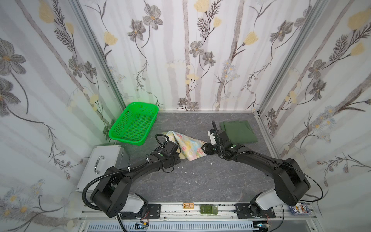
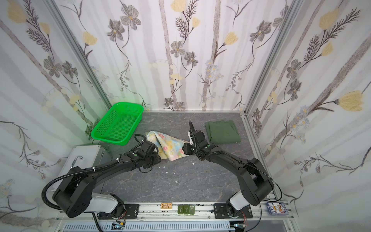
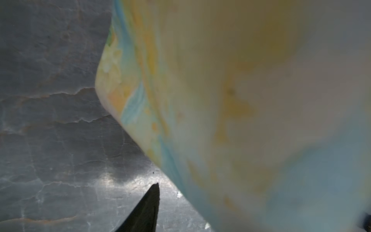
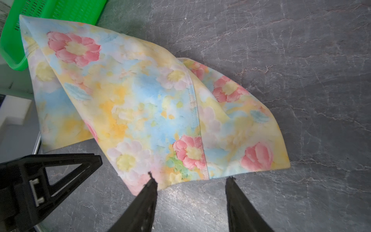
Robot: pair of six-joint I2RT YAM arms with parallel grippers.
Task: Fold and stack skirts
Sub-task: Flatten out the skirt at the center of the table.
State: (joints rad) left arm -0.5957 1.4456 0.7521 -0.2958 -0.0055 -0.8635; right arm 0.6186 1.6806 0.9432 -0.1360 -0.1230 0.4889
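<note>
Grey marbled table (image 1: 200,180) carries a bright green perforated basket (image 1: 133,124) at the far left, slanted against the wall, and a silver case (image 1: 104,162) with a handle on the near left, beside the left arm. Small white scraps (image 1: 210,163) lie near the middle. On the front rail (image 1: 174,211) sit a wooden block (image 1: 188,205), three green blocks (image 1: 208,209) and a card pack (image 1: 300,209). Between the two wrists lies the floral skirt (image 1: 189,145), bunched and partly doubled over itself. Its long axis slants from a pointed corner just beside the basket toward the near middle of the table. The olive-green skirt (image 1: 239,131) lies folded flat at the far right, its longer side roughly along the back wall. The right arm's wrist overlaps its near-left corner in both top views. The right gripper (image 4: 190,178) has its fingers (image 4: 148,200) spread, tips at the floral skirt's near edge, clamping nothing. The left gripper (image 1: 179,154) is at the skirt's opposite edge. Its wrist view shows one dark finger (image 3: 146,206) over the table and blurred cloth filling the rest, so I cannot tell whether it pinches the cloth.
</note>
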